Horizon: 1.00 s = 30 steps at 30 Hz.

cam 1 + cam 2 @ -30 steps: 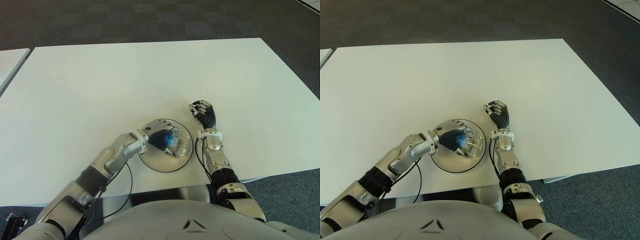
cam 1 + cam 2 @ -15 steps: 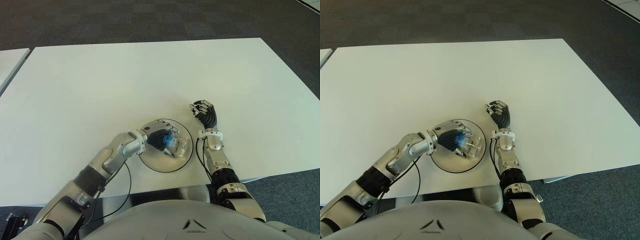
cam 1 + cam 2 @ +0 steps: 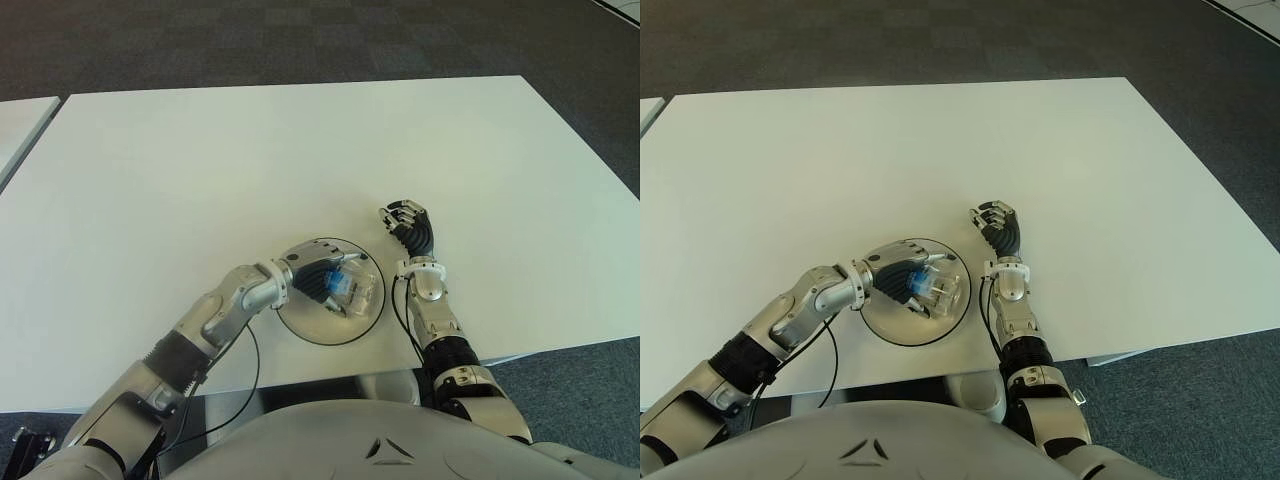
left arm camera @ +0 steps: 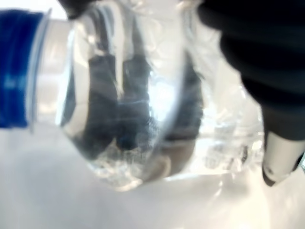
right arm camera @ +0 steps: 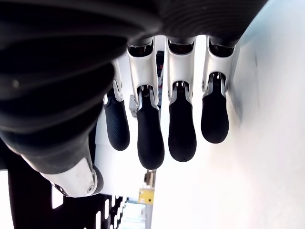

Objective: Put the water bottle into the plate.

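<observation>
A clear water bottle (image 3: 353, 289) with a blue cap lies tilted over the round dark-rimmed plate (image 3: 316, 324) near the table's front edge. My left hand (image 3: 316, 277) reaches in from the left and is curled around the bottle. In the left wrist view the bottle (image 4: 143, 95) fills the picture, its blue cap (image 4: 13, 71) at one side, with dark fingers (image 4: 269, 86) wrapped against it and others showing through the plastic. My right hand (image 3: 405, 222) shows just right of the plate, fingers (image 5: 150, 138) relaxed and holding nothing.
The white table (image 3: 250, 150) stretches far behind and to both sides of the plate. Its front edge runs close below the plate. A second white table's corner (image 3: 18, 118) shows at the far left, with dark carpet beyond.
My left hand has drawn back slightly to the left, and more of the bottle shows over the plate. The right hand has not moved.
</observation>
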Tool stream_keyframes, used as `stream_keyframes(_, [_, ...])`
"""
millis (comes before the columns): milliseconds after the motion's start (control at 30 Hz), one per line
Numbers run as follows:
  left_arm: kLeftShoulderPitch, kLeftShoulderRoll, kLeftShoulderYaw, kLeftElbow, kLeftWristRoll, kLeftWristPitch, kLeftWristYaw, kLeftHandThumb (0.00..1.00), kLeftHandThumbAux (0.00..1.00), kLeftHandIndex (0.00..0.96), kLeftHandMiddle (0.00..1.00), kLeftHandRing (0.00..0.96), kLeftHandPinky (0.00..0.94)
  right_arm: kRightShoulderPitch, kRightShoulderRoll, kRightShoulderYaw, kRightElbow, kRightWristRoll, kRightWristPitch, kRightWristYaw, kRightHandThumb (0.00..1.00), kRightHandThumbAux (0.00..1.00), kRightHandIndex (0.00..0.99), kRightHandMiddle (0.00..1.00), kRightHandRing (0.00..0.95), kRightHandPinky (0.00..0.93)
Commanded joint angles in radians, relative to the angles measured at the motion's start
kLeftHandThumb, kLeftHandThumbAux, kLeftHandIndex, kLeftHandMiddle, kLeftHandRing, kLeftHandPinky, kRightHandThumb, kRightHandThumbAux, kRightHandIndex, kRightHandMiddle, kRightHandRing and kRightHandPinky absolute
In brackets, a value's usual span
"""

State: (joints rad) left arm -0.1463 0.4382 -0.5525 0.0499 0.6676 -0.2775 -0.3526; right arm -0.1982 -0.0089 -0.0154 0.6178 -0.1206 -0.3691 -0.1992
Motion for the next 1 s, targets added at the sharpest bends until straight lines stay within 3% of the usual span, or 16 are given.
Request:
stream_keyframes(33, [0.009, 0.02, 0.0, 0.013, 0.02, -0.002, -0.005, 0.135, 0.619, 0.0, 0.001, 0.001, 0.0, 0.005, 0.005, 0.001, 0.002, 0.001, 0.015, -0.001, 0.708, 0.727, 0.436, 0.635, 0.634, 0.636])
stream_keyframes(333, [0.043, 0.008, 0.021, -0.019, 0.052, -0.022, 0.105, 0.058, 0.488, 0.0, 0.0, 0.0, 0.0, 0.005, 0.006, -0.001, 0.003, 0.004, 0.02, 0.002, 0.709, 0.726, 0.436, 0.643, 0.643, 0.645])
stream_keyframes(1000, [0.076, -0.026, 0.009, 0.001, 0.341, -0.007, 0.534, 0.084, 0.437, 0.0, 0.0, 0.0, 0.0, 0.01, 0.0, 0.009, -0.009, -0.006, 0.025, 0.007, 0.705, 0.728, 0.435, 0.649, 0.647, 0.647])
